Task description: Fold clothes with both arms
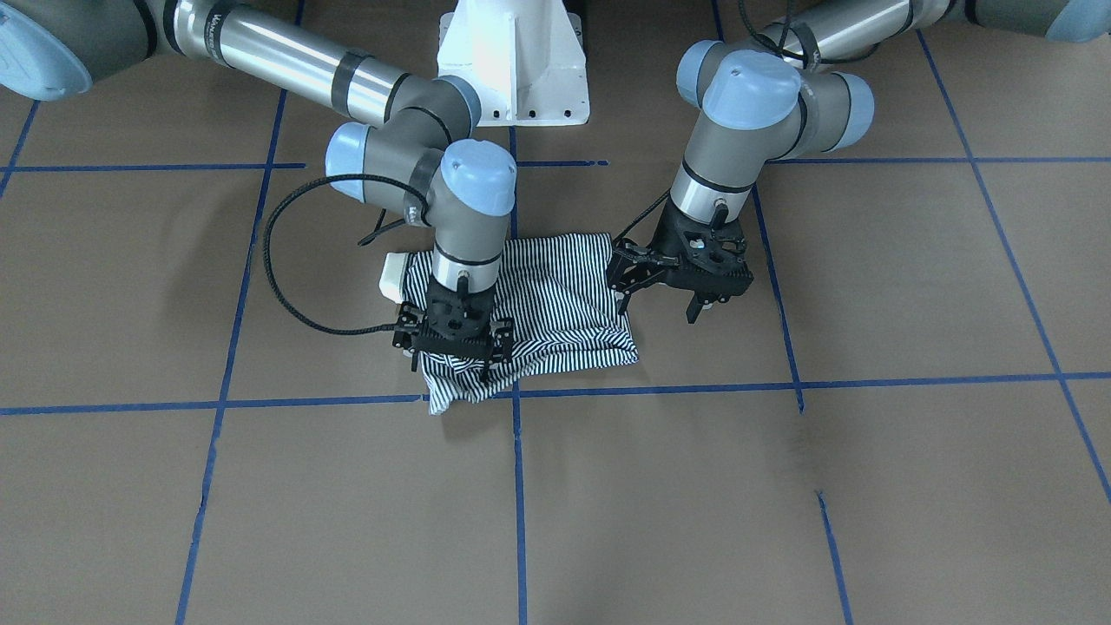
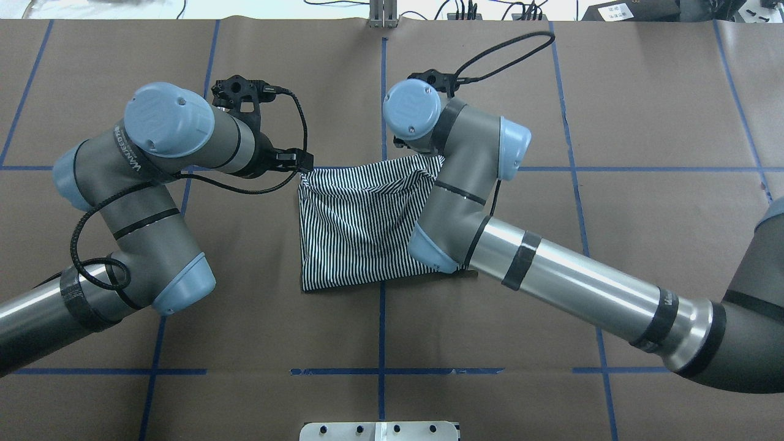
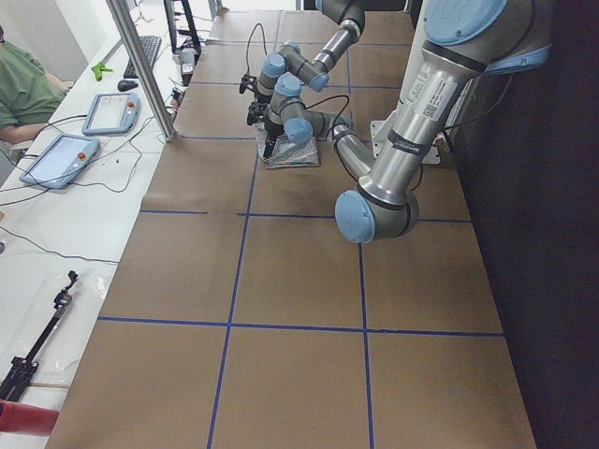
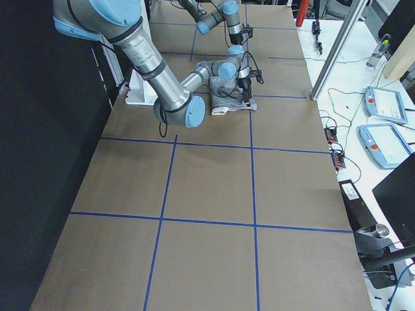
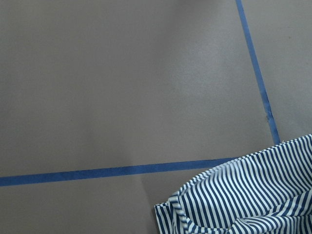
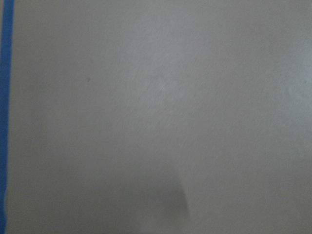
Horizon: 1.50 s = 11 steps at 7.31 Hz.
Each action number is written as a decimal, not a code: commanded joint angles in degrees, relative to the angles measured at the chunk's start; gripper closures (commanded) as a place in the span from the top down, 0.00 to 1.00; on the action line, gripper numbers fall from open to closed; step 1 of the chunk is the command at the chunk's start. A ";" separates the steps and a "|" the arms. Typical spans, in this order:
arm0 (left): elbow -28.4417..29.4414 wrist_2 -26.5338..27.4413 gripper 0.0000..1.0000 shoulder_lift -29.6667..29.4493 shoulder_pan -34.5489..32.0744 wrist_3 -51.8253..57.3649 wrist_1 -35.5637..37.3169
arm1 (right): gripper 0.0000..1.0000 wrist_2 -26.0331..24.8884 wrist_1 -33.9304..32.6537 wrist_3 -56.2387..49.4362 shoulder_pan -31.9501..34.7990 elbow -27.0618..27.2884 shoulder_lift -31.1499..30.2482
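Observation:
The striped polo shirt (image 1: 564, 295) lies folded into a rough rectangle at the table's middle, and it also shows in the overhead view (image 2: 355, 226). Its cream collar (image 1: 395, 273) pokes out on the robot's right side. My left gripper (image 1: 658, 304) hangs open and empty just beside the shirt's left edge; its wrist view shows a shirt corner (image 5: 253, 195) on bare paper. My right gripper (image 1: 450, 365) is low over the shirt's bunched far-right corner, its fingers spread apart. Its wrist view shows only blurred brown paper and a blue tape line.
Brown paper with blue tape lines (image 1: 608, 386) covers the table. The white pedestal base (image 1: 512, 61) stands at the robot's side. An operators' desk with teach pendants (image 3: 56, 159) and a seated person (image 3: 19, 89) runs along the far side.

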 commanded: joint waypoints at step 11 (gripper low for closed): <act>21.01 4.75 1.00 -8.38 0.84 0.72 -3.77 | 1.00 9.58 0.45 -6.38 6.03 5.26 -2.99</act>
